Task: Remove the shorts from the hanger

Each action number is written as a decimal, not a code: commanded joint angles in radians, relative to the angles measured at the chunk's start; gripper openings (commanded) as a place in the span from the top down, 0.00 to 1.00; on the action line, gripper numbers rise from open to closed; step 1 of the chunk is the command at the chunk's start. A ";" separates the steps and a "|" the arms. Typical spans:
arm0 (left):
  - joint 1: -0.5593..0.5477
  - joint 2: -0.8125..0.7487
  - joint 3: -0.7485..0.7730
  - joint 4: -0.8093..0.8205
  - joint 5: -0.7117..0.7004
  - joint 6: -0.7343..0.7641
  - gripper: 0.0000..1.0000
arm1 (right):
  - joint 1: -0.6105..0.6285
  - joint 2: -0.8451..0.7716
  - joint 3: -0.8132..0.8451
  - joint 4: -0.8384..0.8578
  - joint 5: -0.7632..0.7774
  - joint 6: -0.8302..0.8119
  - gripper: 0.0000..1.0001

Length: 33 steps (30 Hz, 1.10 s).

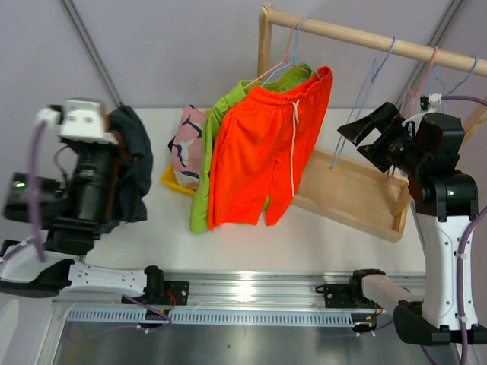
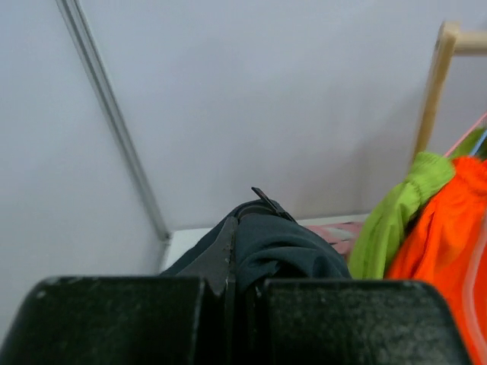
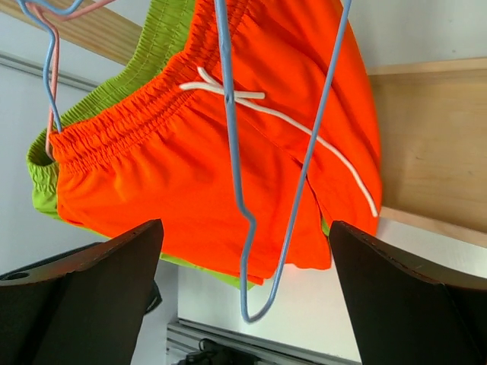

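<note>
My left gripper (image 1: 114,161) is shut on dark navy shorts (image 1: 131,163), held bunched above the table's left side; the left wrist view shows the jaws (image 2: 232,285) closed on the dark fabric (image 2: 285,247). Bright orange shorts with a white drawstring (image 1: 262,152) hang from a hanger on the wooden rail (image 1: 365,36), with lime green shorts (image 1: 207,163) hanging behind them. Pink patterned shorts (image 1: 187,146) lie on the table. My right gripper (image 1: 364,135) is open and empty beside the rack; in its wrist view the gripper (image 3: 245,225) faces the orange shorts (image 3: 175,160) with a bare blue hanger (image 3: 237,175) between.
The rack's wooden base (image 1: 350,194) lies on the table at the right. Empty blue (image 1: 364,95) and pink (image 1: 420,84) wire hangers hang on the rail. A yellow object (image 1: 172,181) lies under the pink shorts. A metal rail (image 1: 251,293) runs along the near edge.
</note>
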 commanded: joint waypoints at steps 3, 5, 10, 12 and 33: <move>0.267 0.122 0.052 -0.547 0.179 -0.320 1.00 | 0.004 -0.044 0.013 -0.056 0.024 -0.098 0.01; 0.461 0.161 0.130 -0.707 0.346 -0.505 1.00 | 0.004 -0.059 0.005 -0.060 0.013 -0.106 0.01; 0.801 0.284 0.347 -0.802 0.556 -0.660 1.00 | 0.002 -0.090 -0.033 -0.077 0.005 -0.138 0.01; 0.911 0.338 0.389 -0.806 0.596 -0.698 1.00 | 0.001 -0.100 -0.032 -0.095 0.013 -0.150 0.01; 1.165 0.830 0.973 -0.935 1.013 -0.994 1.00 | -0.007 -0.169 -0.107 -0.122 0.004 -0.182 0.01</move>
